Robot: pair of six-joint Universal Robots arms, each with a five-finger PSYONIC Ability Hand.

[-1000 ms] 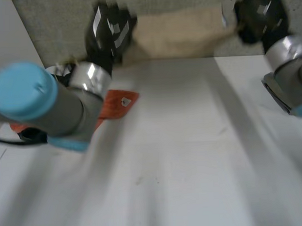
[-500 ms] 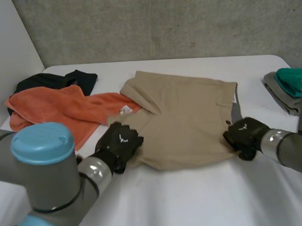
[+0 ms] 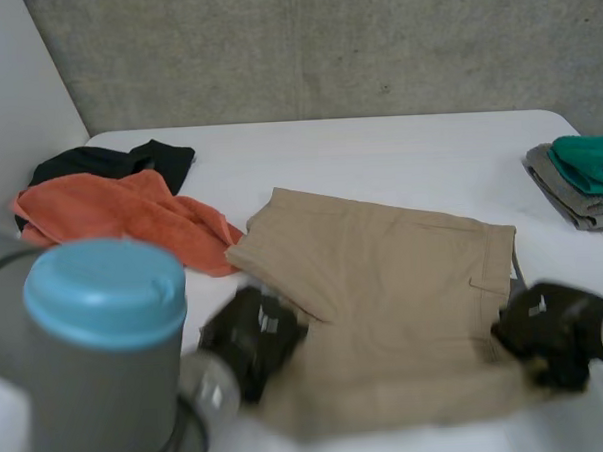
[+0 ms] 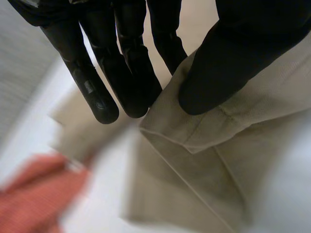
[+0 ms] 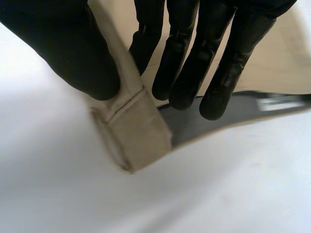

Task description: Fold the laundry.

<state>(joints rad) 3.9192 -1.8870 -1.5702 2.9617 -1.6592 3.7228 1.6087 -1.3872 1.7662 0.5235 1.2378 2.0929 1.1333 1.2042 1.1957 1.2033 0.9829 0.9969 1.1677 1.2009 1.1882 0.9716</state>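
Beige shorts [image 3: 384, 282] lie spread on the white table [image 3: 378, 153], with one part folded over near the left side. My left hand [image 3: 251, 338] is at their near left corner. In the left wrist view its thumb [image 4: 233, 63] and fingers [image 4: 129, 73] pinch a hemmed edge of the shorts [image 4: 214, 126]. My right hand [image 3: 551, 330] is at the near right corner. There its thumb [image 5: 68, 53] and fingers [image 5: 194, 63] clamp a doubled band of the shorts [image 5: 133, 131].
An orange cloth [image 3: 131, 218] and a black garment [image 3: 109, 162] lie bunched at the far left of the table. A folded green piece [image 3: 589, 161] sits on a folded grey one [image 3: 571, 202] at the right edge. My left arm [image 3: 97, 365] is in the near left foreground.
Both hands have brought the shorts down from the far side and drawn them toward the near edge, still holding them. The shorts now lie flatter and still touch the edge of the orange cloth.
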